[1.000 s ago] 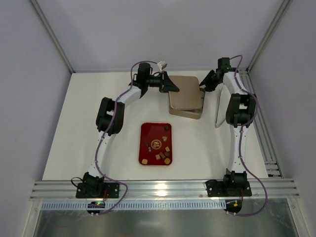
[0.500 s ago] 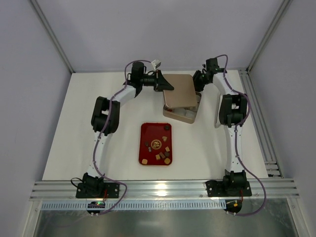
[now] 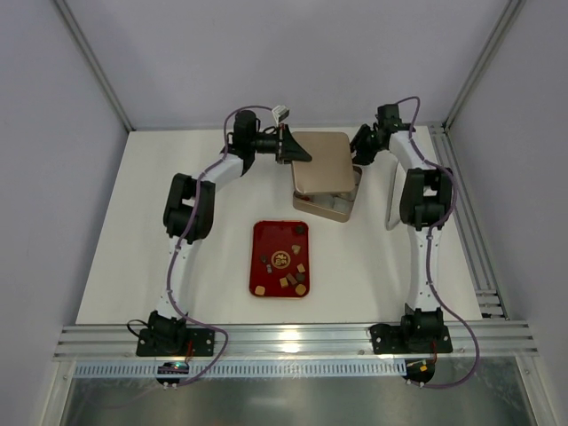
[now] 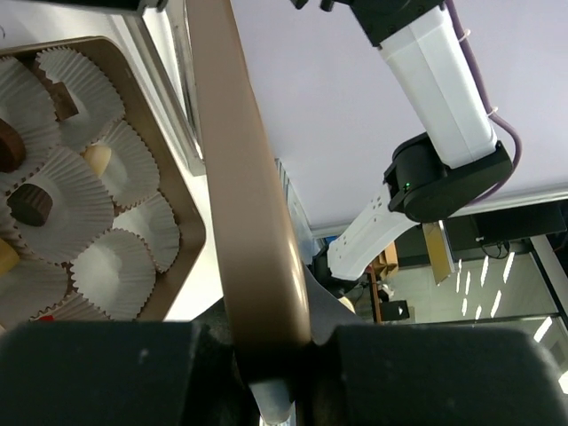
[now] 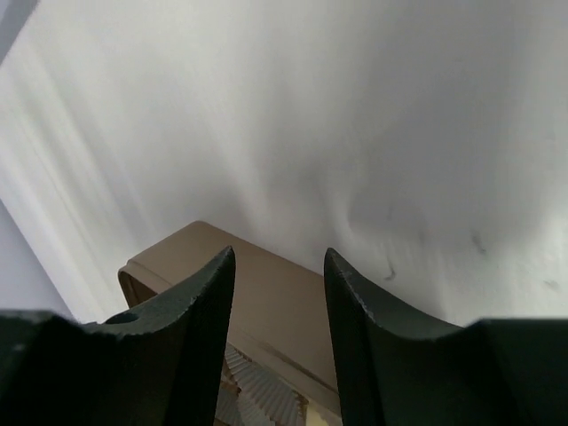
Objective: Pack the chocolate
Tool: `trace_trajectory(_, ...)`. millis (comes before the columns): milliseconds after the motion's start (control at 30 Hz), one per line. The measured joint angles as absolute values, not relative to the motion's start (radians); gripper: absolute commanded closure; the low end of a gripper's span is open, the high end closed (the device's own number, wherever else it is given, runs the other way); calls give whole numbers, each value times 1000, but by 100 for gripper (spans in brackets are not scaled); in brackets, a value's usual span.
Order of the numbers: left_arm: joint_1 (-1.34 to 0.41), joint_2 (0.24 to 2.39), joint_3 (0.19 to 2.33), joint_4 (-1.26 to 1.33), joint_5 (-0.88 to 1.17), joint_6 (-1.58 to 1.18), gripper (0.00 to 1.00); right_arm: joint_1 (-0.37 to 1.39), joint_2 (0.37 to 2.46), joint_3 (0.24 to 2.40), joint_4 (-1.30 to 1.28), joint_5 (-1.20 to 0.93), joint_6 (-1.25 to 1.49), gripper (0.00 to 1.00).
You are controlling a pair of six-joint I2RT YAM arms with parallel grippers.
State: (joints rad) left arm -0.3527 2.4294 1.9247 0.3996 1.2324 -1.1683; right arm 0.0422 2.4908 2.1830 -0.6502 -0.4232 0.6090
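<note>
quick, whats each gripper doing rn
left gripper: closed on the edge of the tan lid
right gripper: open, holding nothing

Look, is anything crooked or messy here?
Yes. The gold lid sits skewed and lifted over its box, pinched at one edge by the left gripper, not lined up. Chocolate pieces lie scattered unevenly on the red tray.
</note>
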Motion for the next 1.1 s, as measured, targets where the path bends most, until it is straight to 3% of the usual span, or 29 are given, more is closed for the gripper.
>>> trace_trajectory(500, -324, 2429, 1867, 574, 1255, -1297, 100, -27, 1985, 1709, -552, -192, 632, 52)
trace_trajectory(867, -306, 2410, 1830, 654, 1254, -1356, 100, 55, 1971, 1586, -568, -151, 567, 49)
trace_trajectory(1100, -306, 2394, 1821, 666, 1255, -1362, 100, 83, 2041, 1642, -590, -117, 528, 59)
